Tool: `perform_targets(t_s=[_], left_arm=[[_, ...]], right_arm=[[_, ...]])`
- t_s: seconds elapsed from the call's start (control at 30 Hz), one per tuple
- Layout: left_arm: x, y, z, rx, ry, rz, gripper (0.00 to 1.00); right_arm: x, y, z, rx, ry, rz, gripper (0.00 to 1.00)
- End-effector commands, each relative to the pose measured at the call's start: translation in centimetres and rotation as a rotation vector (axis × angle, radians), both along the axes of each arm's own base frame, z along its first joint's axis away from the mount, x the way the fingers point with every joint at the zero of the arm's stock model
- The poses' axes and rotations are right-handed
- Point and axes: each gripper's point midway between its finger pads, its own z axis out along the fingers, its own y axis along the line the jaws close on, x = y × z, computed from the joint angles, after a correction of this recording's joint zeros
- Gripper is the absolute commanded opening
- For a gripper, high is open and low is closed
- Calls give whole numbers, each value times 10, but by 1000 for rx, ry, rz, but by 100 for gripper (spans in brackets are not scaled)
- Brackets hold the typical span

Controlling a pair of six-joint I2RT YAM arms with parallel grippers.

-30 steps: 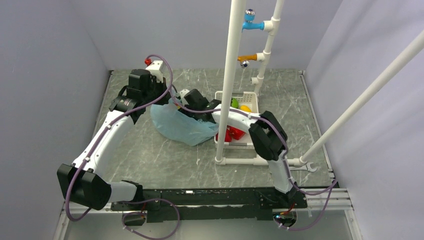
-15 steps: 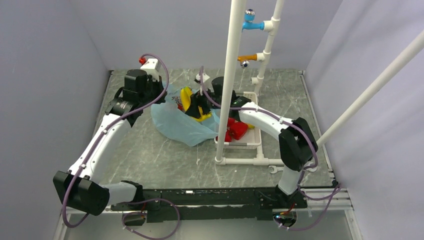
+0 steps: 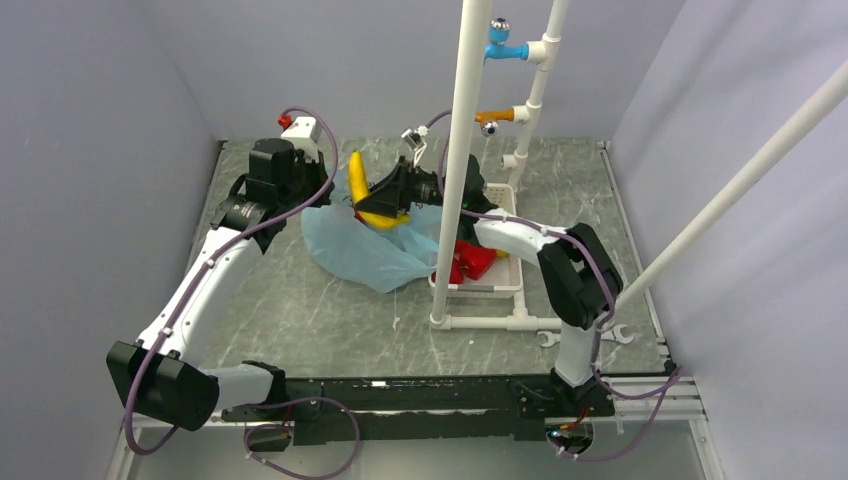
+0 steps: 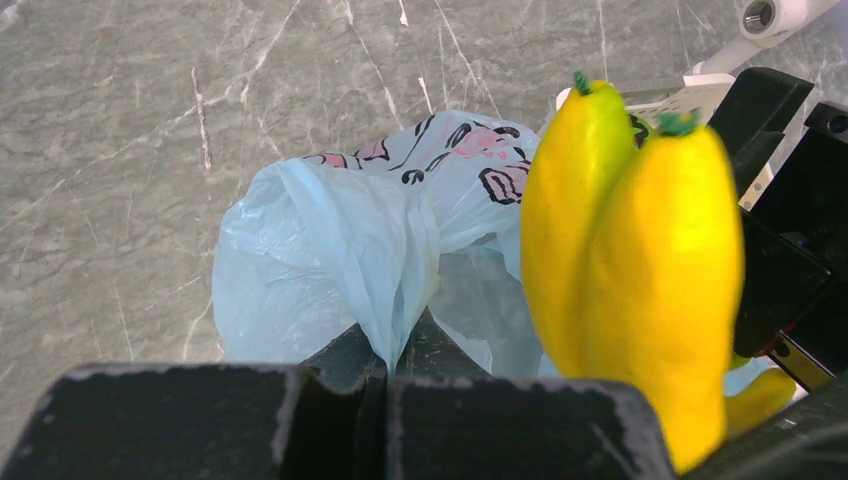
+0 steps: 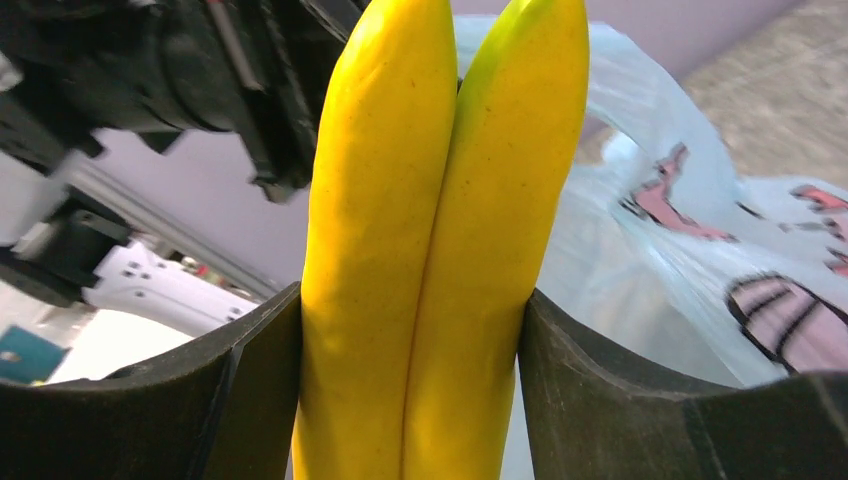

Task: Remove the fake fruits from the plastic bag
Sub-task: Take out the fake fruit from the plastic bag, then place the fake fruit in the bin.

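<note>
The left claw (image 4: 385, 372) has its tips hidden under the wrist from the top. From the left wrist we see it clamped on a fold of the plastic bag (image 4: 320, 250), pale blue, crinkly, slumped on the table (image 3: 300, 320). We can't read its inside. Two glossy yellow bananas (image 3: 356, 180) hang above it, squeezed in the right claw (image 5: 412, 360). Red pieces (image 3: 474, 262) sit in the white basket (image 3: 478, 291), half behind the pipe (image 3: 462, 140).

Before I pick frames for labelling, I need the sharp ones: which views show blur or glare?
Top external: even light, sharp, no glare. Right wrist: bananas crisp, the left arm behind them blurred, the plastic bag soft. Left wrist: table sharp, the close bananas slightly soft, with a faint sheen.
</note>
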Motion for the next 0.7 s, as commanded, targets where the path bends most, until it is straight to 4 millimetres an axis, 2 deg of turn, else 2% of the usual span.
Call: perform_targets(t_s=[0.0, 0.2, 0.33, 0.43, 0.57, 0.67], left_arm=[[2, -1, 17, -15, -59, 6, 0], [4, 2, 14, 0, -49, 18, 0], [3, 3, 16, -1, -58, 19, 0], [2, 4, 18, 0, -61, 23, 0], [2, 4, 19, -1, -62, 27, 0], [3, 5, 18, 3, -59, 31, 0]], right_arm=[[-15, -2, 70, 289, -46, 87, 4], [4, -1, 104, 339, -80, 1, 5], [11, -8, 112, 270, -131, -62, 5], [20, -29, 106, 161, -170, -203, 4], [28, -63, 78, -35, -204, -410, 3], [35, -101, 54, -175, -197, -584, 0]])
